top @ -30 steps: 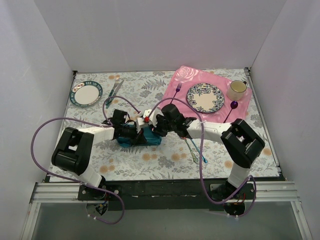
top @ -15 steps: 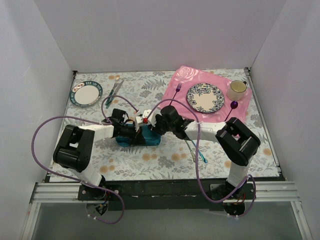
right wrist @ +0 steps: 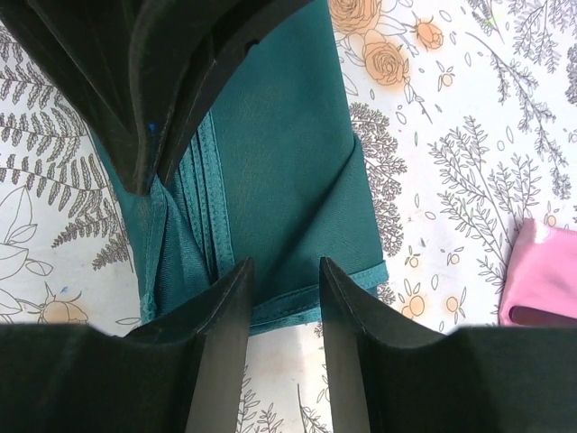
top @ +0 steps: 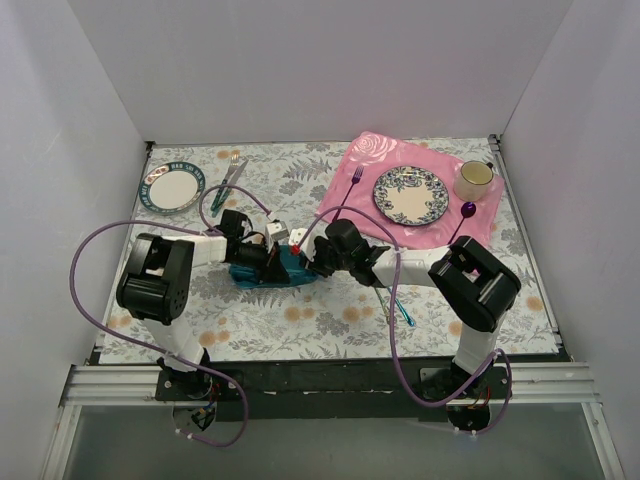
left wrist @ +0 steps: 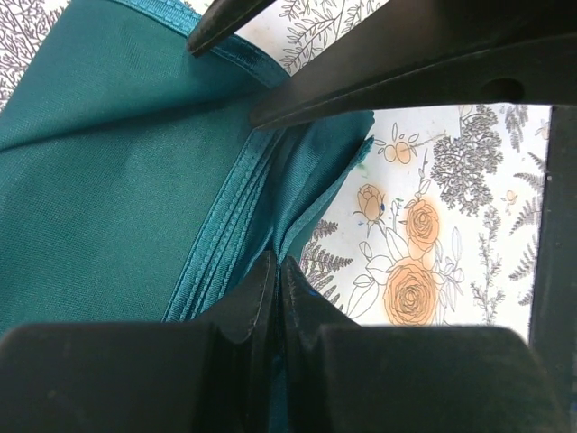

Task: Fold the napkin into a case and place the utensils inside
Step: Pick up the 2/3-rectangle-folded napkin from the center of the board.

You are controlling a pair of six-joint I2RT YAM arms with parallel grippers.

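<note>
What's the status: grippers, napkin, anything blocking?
Left gripper shut on the napkin's folded edge. Right gripper open over its hem. Utensils on the table, not in, partly under the right arm.

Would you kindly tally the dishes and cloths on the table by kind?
Plates: 2 (teal-rimmed plate, blue patterned plate)
Mugs: 1 (mug)
Cloths: 2 (teal napkin, pink placemat)
Total: 5
</note>
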